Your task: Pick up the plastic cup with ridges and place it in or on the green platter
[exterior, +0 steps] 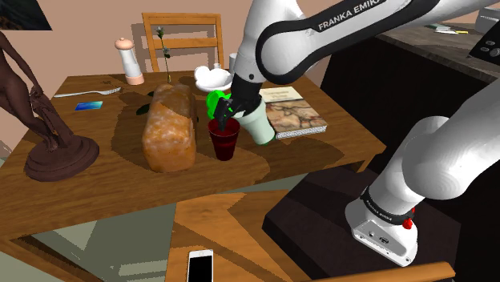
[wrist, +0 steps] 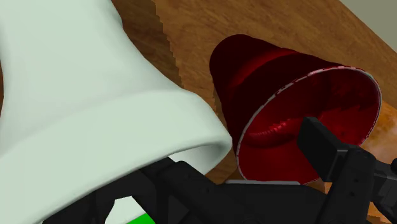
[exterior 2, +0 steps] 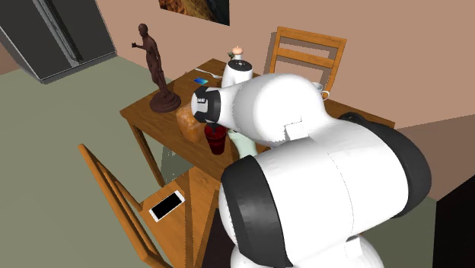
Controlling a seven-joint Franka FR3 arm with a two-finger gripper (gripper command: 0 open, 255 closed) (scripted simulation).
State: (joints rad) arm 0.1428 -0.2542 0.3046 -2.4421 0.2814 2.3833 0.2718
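Observation:
A dark red ridged cup (exterior: 224, 141) stands upright on the wooden table (exterior: 104, 188), between a bread loaf and a pale greenish-white cup (exterior: 260, 124). My black gripper (exterior: 230, 110) hangs open beside the red cup at about rim height, pressed against the pale cup. In the wrist view the red cup (wrist: 286, 108) lies right in front of the gripper (wrist: 254, 181); one finger (wrist: 324, 149) shows beside its rim, and the pale cup (wrist: 83, 108) hides the other. The bright green platter (exterior: 215, 102) peeks out just behind the gripper. The red cup (exterior 2: 215, 138) also appears under my arm in the second exterior view.
A large bread loaf (exterior: 170, 126) lies at the red cup's left in the shoulder view, a book (exterior: 293, 113) at the right. A brown statue (exterior: 48, 120), a white bowl (exterior: 210, 78) and a grinder (exterior: 128, 61) stand further off. A phone (exterior: 200, 264) rests on the near chair.

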